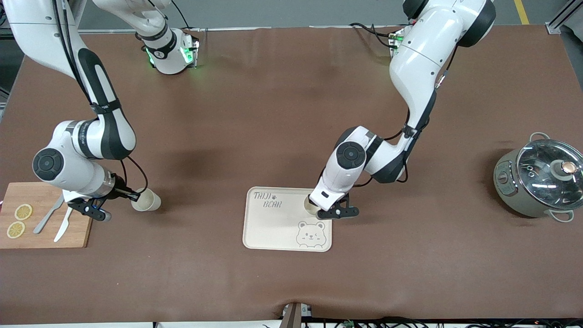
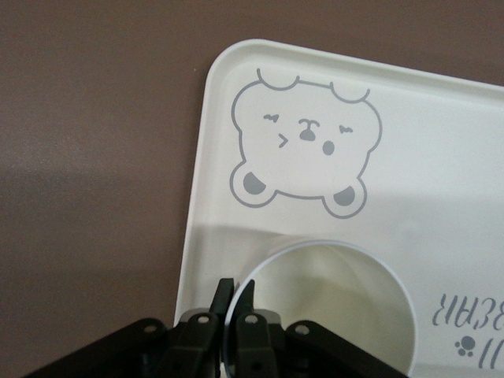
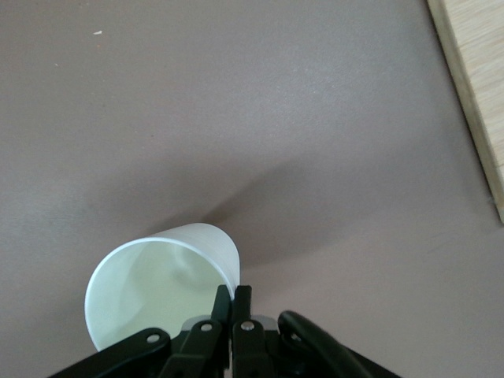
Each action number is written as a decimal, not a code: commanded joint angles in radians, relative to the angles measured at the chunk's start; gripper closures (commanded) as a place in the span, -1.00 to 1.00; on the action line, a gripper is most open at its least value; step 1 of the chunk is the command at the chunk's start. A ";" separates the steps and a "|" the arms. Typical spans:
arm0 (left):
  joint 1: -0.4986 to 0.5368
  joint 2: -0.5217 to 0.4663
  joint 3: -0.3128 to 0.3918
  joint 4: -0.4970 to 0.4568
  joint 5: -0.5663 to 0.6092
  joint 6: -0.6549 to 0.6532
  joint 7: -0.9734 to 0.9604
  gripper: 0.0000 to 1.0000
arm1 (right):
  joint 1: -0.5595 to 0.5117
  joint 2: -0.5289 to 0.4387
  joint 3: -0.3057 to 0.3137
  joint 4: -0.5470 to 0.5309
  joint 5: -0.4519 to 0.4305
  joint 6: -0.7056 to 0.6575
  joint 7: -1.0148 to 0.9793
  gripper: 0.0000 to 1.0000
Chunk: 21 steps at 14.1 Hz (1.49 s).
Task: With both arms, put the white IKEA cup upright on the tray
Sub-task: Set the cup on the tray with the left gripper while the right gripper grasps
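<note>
Two white cups show. One cup stands upright on the cream bear tray, at the tray's edge toward the left arm's end. My left gripper is shut on this cup's rim; in the left wrist view the fingers pinch the rim of the cup on the tray. My right gripper is shut on the rim of the second cup, which is tilted low over the table beside the cutting board. It also shows in the right wrist view.
A wooden cutting board with two lemon slices and two knives lies at the right arm's end; its edge shows in the right wrist view. A grey pot with a glass lid stands at the left arm's end.
</note>
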 commanded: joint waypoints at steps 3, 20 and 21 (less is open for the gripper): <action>-0.018 0.012 0.021 0.022 0.031 0.011 -0.026 1.00 | 0.026 0.006 0.000 0.039 0.005 -0.038 0.085 1.00; -0.014 0.024 0.021 0.018 0.066 0.075 -0.020 -1.00 | 0.183 0.040 0.013 0.194 0.017 -0.172 0.563 1.00; -0.014 0.020 0.021 0.018 0.066 0.075 -0.023 -1.00 | 0.190 0.040 0.013 0.200 0.028 -0.172 0.568 1.00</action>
